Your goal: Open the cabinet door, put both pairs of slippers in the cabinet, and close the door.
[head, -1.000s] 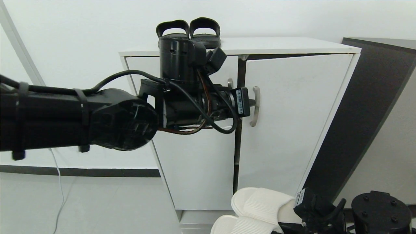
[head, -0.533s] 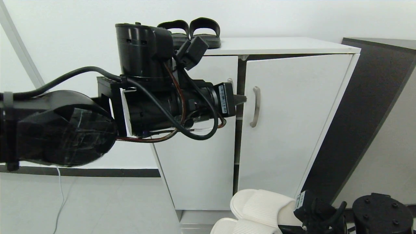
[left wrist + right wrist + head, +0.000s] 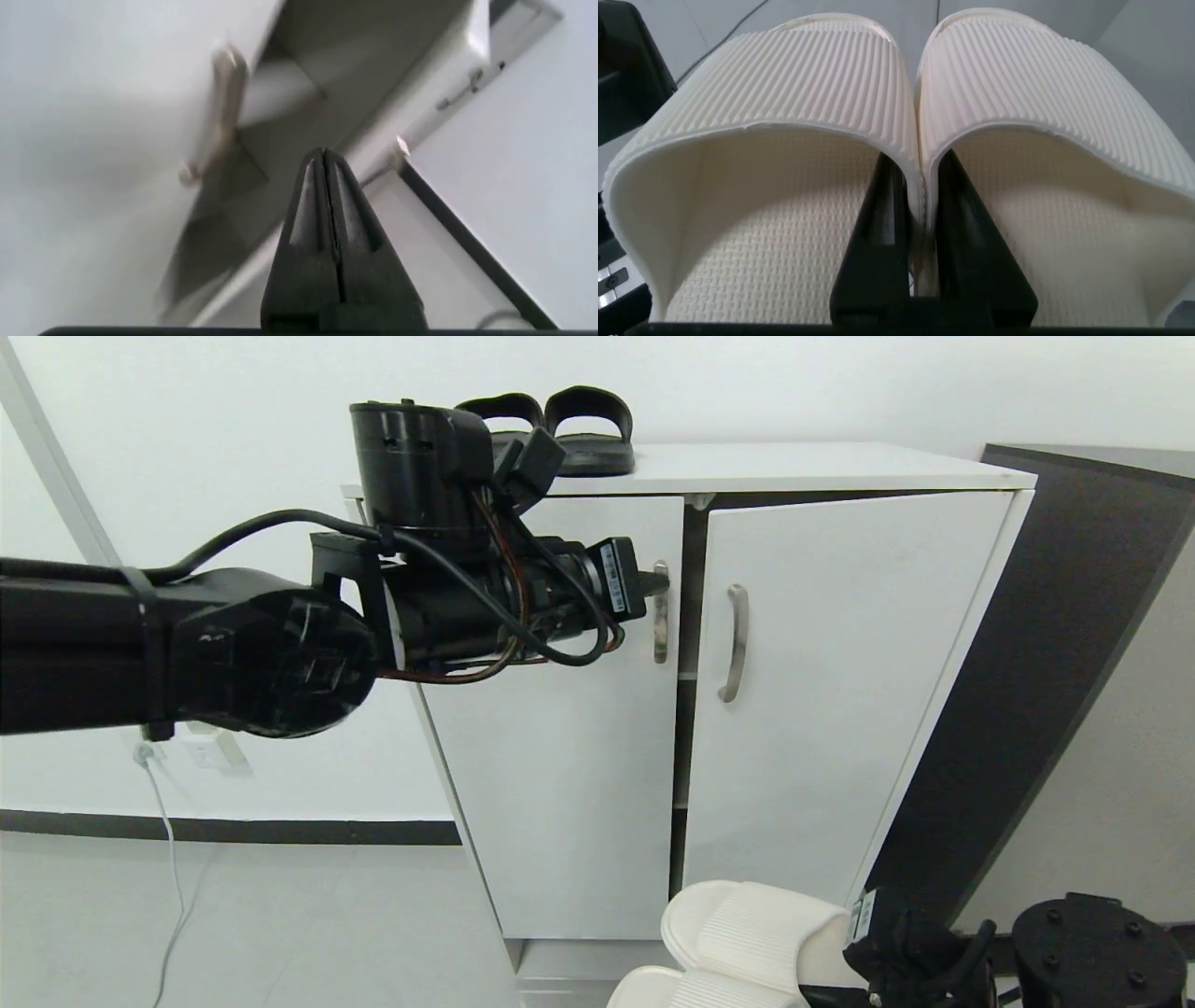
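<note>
The left arm stretches level toward the cabinet (image 3: 840, 663), its end effector (image 3: 658, 583) at the upper front with fingers pressed together. The right end effector (image 3: 922, 201) sits low by the cabinet's foot, clamped on the adjoining inner walls of the white slippers (image 3: 831, 112).

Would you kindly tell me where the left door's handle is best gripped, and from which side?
Grip the left door handle at its straight middle, coming from the front with fingers either side: it is a slim upright bar with a gap behind. The left gripper, shut, must open first.
</note>
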Tool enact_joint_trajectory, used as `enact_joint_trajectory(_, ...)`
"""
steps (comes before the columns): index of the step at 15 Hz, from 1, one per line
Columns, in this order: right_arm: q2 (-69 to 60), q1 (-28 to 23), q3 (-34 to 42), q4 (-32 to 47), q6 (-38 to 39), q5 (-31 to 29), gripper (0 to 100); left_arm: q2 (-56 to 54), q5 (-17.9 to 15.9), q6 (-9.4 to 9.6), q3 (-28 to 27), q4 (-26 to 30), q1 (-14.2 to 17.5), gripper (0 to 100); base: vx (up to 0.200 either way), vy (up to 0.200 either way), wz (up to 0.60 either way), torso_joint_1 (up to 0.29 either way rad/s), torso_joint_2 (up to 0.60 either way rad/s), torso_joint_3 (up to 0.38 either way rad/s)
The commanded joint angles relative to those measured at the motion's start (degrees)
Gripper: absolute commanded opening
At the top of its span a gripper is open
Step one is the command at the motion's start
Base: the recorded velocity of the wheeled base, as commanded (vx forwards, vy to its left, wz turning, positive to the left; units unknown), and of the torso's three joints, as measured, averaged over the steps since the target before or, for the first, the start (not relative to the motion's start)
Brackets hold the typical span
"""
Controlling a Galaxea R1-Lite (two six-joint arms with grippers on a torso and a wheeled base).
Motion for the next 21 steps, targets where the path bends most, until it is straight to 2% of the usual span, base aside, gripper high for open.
enact_joint_trajectory(1,0.29,0.03,0.01,-0.03,-0.04,0.03,0,3.93,-0.1,-0.44,-3.89,-0.04,0.34,0,0.0,0.0,0.0,0.0,0.0,0.0)
enact_joint_trajectory(8,0.29,0.03,0.01,-0.03,-0.04,0.03,0,10.78,-0.1,-1.15,-13.03,0.31,-1.25,0,0.0,0.0,0.0,0.0,0.0,0.0)
enact_joint_trajectory(9,0.29,0.12,0.01,-0.03,-0.04,0.03,0,11.31,-0.1,-2.47,-13.74,0.31,-1.33,0,0.0,0.0,0.0,0.0,0.0,0.0)
enact_joint_trajectory(10,0.29,0.21,0.01,0.06,-0.04,0.03,0,11.66,-0.1,-4.66,-14.53,0.31,-1.69,0,0.0,0.0,0.0,0.0,0.0,0.0)
enact_joint_trajectory(12,0.38,0.47,0.27,-0.03,-0.04,0.03,0,11.66,-0.1,-5.01,-14.53,0.22,-1.69,0,0.0,0.0,0.0,0.0,0.0,0.0)
enact_joint_trajectory(14,0.47,0.91,0.36,-0.03,-0.04,0.03,0,11.49,0.25,-5.72,-14.44,0.14,-1.77,0,-0.2,0.0,0.0,0.002,0.0,0.002)
enact_joint_trajectory(16,0.47,1.0,0.27,-0.03,-0.04,-0.06,0,11.14,0.61,-7.56,-14.09,0.14,-2.21,0,-0.2,0.0,0.0,0.002,0.0,0.0)
enact_joint_trajectory(19,0.47,1.53,0.27,-0.03,-0.04,-0.06,0,8.85,1.13,-7.12,-10.31,-0.92,-5.64,0,-0.2,0.0,0.0,0.002,0.0,0.007)
enact_joint_trajectory(21,0.12,2.05,0.54,-0.03,-0.12,-0.06,0,6.3,1.13,-7.04,-4.24,-5.75,-11.79,0,-0.2,0.0,0.0,0.002,0.0,0.002)
